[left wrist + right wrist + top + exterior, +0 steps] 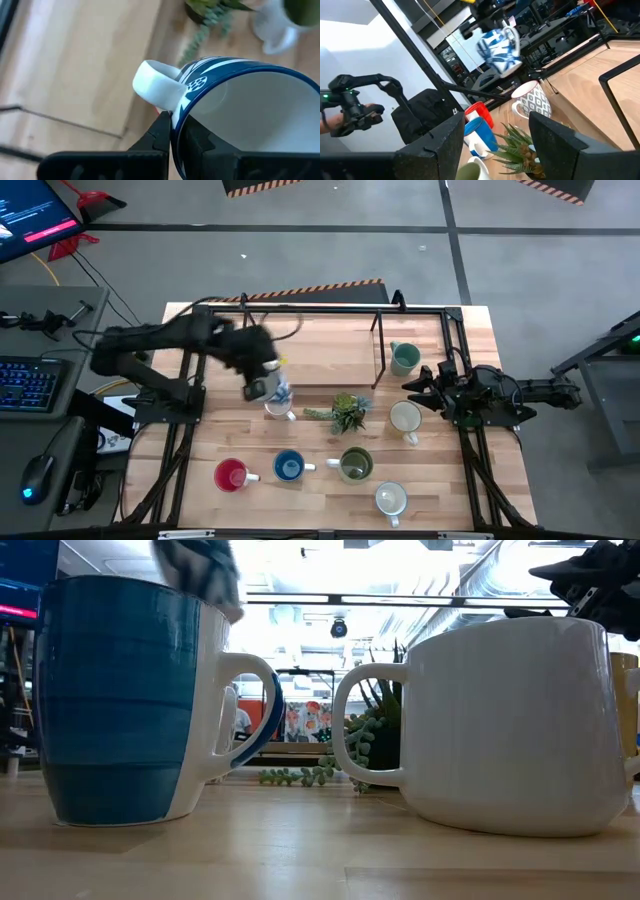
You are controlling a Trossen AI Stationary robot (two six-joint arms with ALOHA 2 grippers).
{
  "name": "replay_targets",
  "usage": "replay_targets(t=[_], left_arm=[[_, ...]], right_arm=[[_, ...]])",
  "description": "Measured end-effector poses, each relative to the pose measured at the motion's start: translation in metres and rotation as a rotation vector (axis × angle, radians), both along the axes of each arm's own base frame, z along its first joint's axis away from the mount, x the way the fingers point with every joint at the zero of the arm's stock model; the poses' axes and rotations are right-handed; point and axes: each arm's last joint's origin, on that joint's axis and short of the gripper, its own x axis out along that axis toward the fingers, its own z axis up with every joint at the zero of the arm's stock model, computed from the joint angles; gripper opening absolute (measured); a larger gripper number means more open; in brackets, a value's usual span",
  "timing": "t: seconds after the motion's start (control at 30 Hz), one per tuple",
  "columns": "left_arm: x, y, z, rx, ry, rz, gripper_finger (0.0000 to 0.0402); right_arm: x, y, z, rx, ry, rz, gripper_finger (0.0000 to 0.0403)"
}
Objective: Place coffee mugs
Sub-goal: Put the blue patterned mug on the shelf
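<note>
**Desk:** Start from overhead. What have you got?

**Me:** My left gripper [262,385] is out over the middle of the table [300,480], clamped on the rim of a blue-and-white patterned mug [280,392]. Directly under it a white patterned mug [278,411] stands on the wood, beside the small plant [345,412]. Along the near side I see a red mug [231,475], a blue mug [289,467], an olive mug [356,465] and a white mug [391,499]. A cream mug [405,417] and a teal mug [404,358] sit on the right. My right gripper [418,387] waits between those two, fingers spread, holding nothing.

**Desk:** Table level?

**Me:** The blue mug [125,700] and the white mug [510,725] fill the picture, apart, with the plant [375,740] behind the gap. The carried mug [200,570] shows blurred, up top.

**Desk:** Left wrist?

**Me:** My fingers [162,132] pinch the wall of the patterned mug [240,100] just beside its white handle; it's tilted, off the table.

**Desk:** Right wrist?

**Me:** Fingers [552,135] apart and empty. Beyond them the carried mug [500,47] hangs in the air above the white patterned mug [532,100]; the red mug [479,112] is farther off.
</note>
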Motion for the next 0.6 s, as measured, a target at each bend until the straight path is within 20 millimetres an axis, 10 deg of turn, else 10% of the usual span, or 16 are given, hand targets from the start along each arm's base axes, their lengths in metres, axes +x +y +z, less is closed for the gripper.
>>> replay_targets(t=[0.33, 0.6], left_arm=[[0.052, 0.073, -0.003, 0.034, 0.084, 0.217, 0.0006], [0.064, 0.119, -0.042, 0.000, 0.257, 0.445, 0.0006]], right_arm=[[0.000, 0.000, 0.000, 0.048, 0.005, 0.023, 0.0211], [0.000, 0.001, 0.000, 0.048, 0.005, 0.038, 0.0211]])
